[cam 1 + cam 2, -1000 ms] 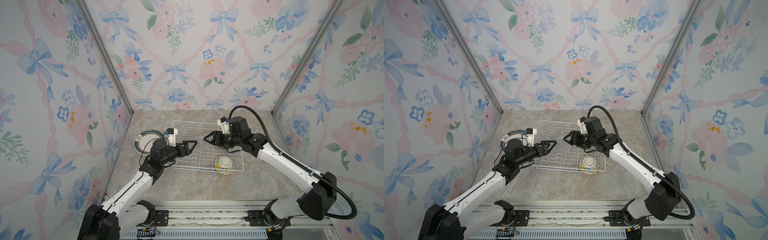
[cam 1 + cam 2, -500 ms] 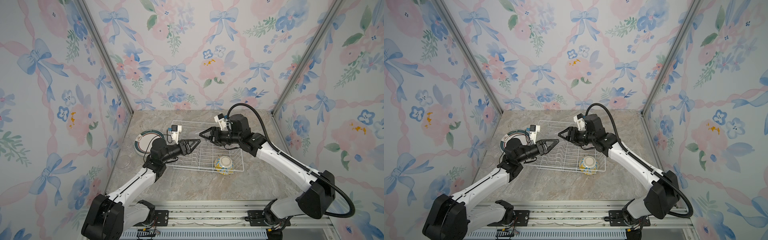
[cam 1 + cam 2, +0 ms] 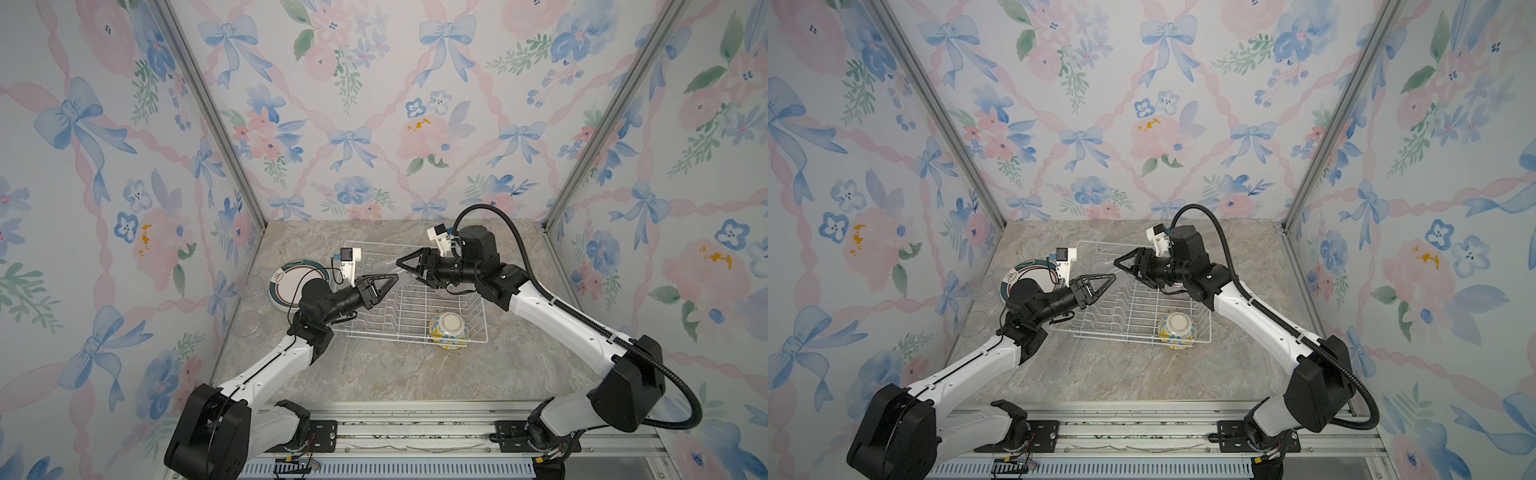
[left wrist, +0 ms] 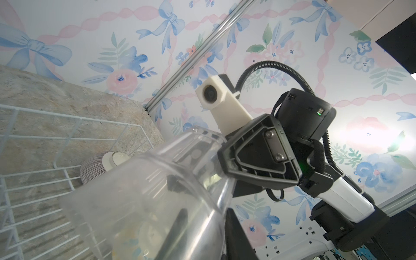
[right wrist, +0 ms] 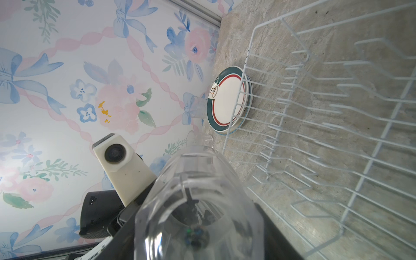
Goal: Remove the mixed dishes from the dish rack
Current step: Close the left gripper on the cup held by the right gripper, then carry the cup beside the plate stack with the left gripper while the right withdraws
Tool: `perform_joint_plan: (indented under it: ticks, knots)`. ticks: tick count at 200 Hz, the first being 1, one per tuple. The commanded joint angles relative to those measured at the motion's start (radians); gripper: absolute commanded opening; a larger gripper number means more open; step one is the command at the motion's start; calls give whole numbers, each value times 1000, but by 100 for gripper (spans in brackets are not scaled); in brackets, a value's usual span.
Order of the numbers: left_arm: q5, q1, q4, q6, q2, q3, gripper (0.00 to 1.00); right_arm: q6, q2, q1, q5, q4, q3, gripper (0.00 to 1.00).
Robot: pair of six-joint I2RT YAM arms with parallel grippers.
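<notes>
Black right claw point(image 3: 402, 263) clamps a clear cup point(image 4: 157, 191) by its base end, while the left claw point(image 3: 392, 279), jaws nearly together, pinches its rim; the cup lies sideways above the rack point(image 3: 415, 309). Inside the rack, a yellow-blue bowl point(image 3: 448, 330) sits upturned in the near right corner and a striped bowl point(image 4: 94, 167) sits upturned farther back. Stacked plates point(image 3: 291, 282) and two glasses point(image 3: 248, 328) rest on the table point(image 3: 395, 374), left of the rack.

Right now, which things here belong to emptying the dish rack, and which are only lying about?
Belong to the job: dish rack; glass in the right hand; yellow-blue bowl and striped bowl in the rack; stacked plates and two glasses on the table.
Just lying about: nothing loose, only the flowered walls and the front metal rail.
</notes>
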Motion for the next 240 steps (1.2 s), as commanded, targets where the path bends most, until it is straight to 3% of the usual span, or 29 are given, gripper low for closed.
perform_joint_plan:
  ticks: [1, 29, 45, 95, 151, 188, 240]
  knots:
    - [-58, -1, -10, 26, 13, -12, 23, 0, 12, 13, -44, 57, -5, 58]
    - [-73, 1, -29, 26, 37, -3, 0, 3, 25, 15, -52, 66, -4, 65]
    - [-105, 1, -64, 42, 35, -1, 0, 6, 24, 12, -53, 67, -5, 70]
    - [-242, 0, -288, 156, -69, 24, 0, -21, 4, -5, -38, 56, -4, 100]
    - [-329, 2, -495, 230, -148, 62, 0, -83, 14, -14, 0, 20, 28, 97]
    - [-468, 4, -722, 304, -209, 122, 0, -154, 36, -17, 30, -69, 79, 97]
    - [-565, 66, -998, 317, -334, 149, 0, -243, 19, -31, 85, -144, 88, 97]
